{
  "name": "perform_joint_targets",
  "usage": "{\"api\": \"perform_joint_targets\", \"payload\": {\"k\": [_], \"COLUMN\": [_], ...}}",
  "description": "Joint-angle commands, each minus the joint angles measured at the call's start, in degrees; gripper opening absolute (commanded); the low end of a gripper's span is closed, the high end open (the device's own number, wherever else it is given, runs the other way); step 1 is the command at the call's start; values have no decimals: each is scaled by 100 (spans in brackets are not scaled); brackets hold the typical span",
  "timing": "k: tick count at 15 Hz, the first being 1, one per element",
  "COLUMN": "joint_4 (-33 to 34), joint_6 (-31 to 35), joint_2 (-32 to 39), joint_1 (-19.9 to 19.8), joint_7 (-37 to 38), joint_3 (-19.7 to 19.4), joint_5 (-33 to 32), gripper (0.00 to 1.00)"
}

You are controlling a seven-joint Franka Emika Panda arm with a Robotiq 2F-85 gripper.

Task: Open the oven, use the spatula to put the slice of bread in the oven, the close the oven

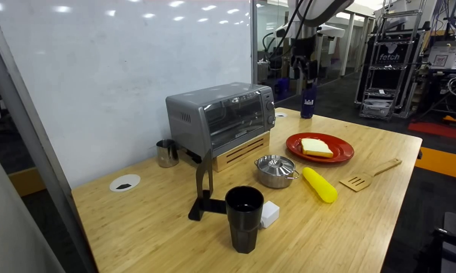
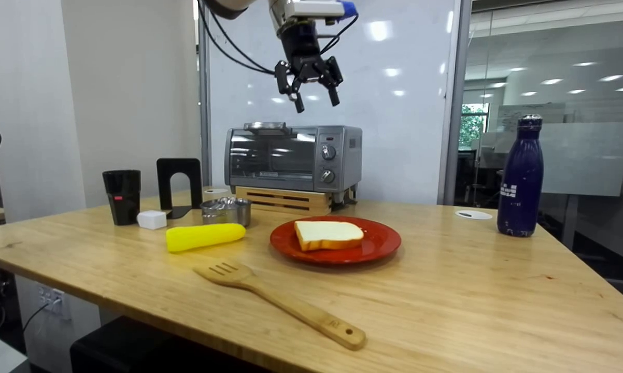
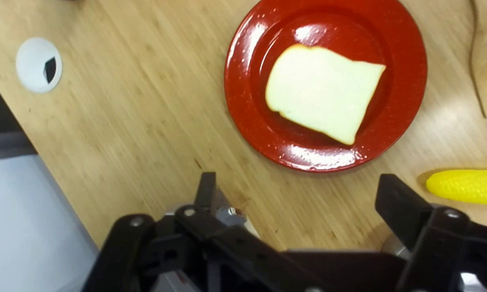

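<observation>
1. The Robotiq gripper (image 2: 317,102) is hanging above the table (image 2: 472,280), jaws standing wide apart, released.
2. Lower than the jaws, the bread slice (image 3: 324,91) is lying on the red plate (image 3: 407,81).
3. The slotted wooden spatula (image 2: 278,296) is resting beyond the plate from the jaws.
4. The closed toaster oven (image 2: 293,158) is standing lower than the jaws.
</observation>
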Motion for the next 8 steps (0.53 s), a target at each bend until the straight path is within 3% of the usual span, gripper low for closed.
{"api": "perform_joint_targets", "payload": {"k": [1, 8], "joint_4": [108, 257], "joint_6": [15, 24], "joint_2": [100, 211], "joint_1": [-14, 57], "joint_7": [-141, -367], "joint_3": [139, 216], "joint_5": [-68, -133], "gripper": [100, 100]}}
